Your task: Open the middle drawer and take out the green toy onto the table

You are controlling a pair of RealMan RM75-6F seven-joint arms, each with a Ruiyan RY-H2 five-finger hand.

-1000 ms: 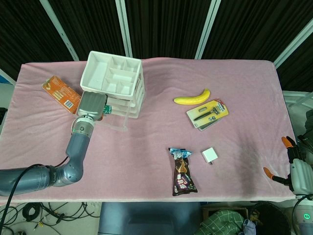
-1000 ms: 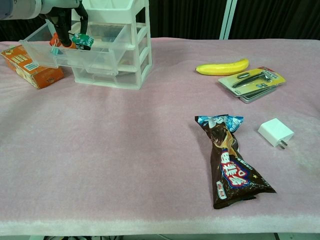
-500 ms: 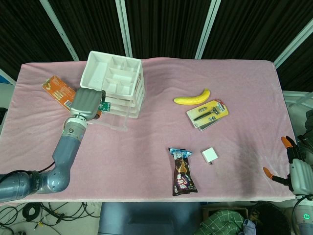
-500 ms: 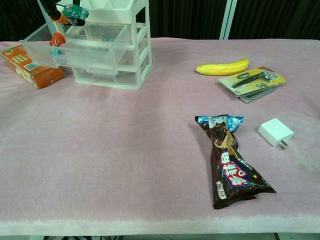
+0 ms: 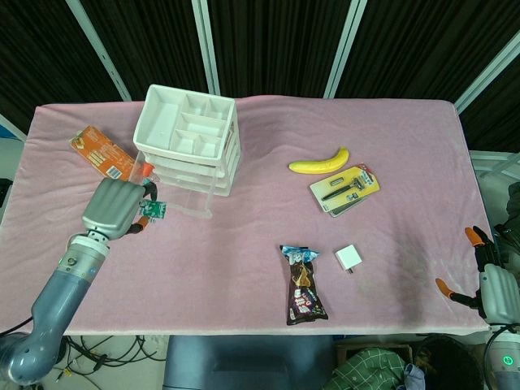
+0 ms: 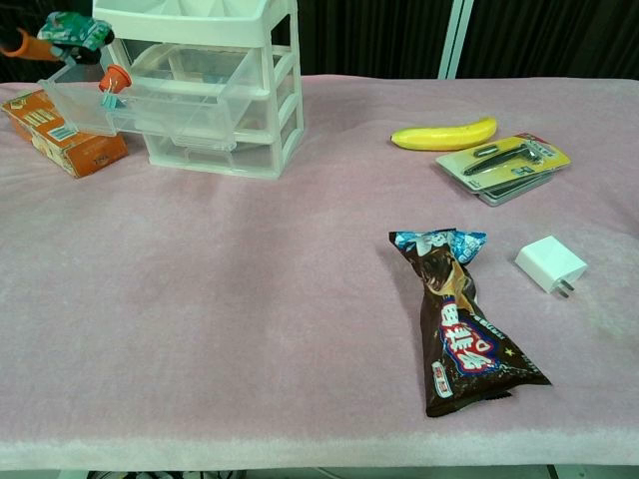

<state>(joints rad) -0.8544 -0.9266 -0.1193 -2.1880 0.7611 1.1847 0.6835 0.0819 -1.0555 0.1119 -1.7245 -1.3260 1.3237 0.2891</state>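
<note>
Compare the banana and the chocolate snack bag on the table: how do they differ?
The banana is plain yellow and curved; the snack bag is dark brown with printed colours, flat and straight. The banana lies far from the robot, beside the razor pack; the bag lies near the front edge. Both rest untouched on the pink cloth.

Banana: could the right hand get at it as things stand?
Probably yes. The right hand sits open at the table's right edge holding nothing, and the cloth between it and the banana is bare; only the razor pack lies nearby.
</note>
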